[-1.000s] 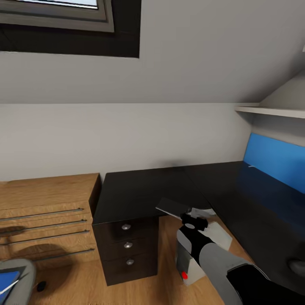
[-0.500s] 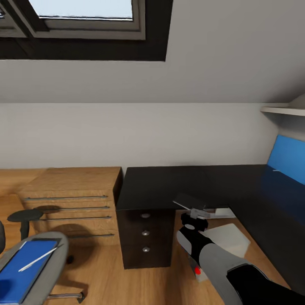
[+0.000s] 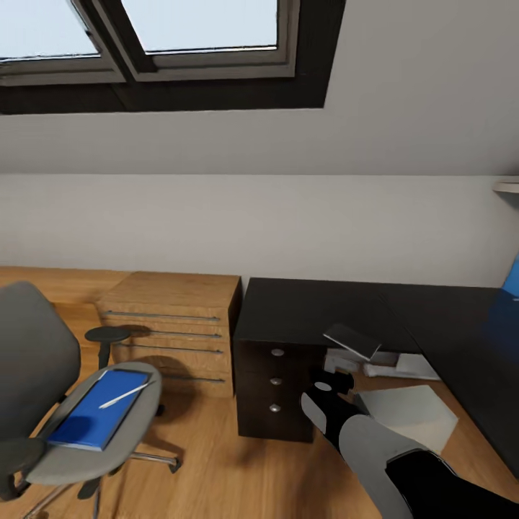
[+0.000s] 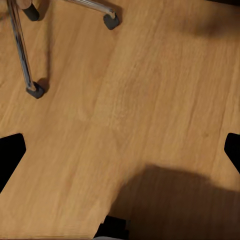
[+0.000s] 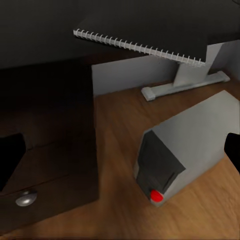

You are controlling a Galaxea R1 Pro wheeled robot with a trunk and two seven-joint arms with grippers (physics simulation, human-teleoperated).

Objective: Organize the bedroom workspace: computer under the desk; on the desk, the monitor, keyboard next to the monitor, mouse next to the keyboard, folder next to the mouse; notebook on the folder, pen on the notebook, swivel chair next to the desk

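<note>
Right arm (image 3: 360, 440) reaches forward, low beside the desk (image 3: 317, 317).

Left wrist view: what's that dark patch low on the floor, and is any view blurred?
Left wrist view: the patch is a soft-edged shadow on the wood floor, likely the arm's own. Head view: the chair also shadows the cabinet. Right wrist view: the computer and knob look slightly soft; no glare anywhere.

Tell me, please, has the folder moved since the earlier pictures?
No. The folder still lies on the swivel chair seat beside the wooden drawer cabinet; only the camera turned.
</note>
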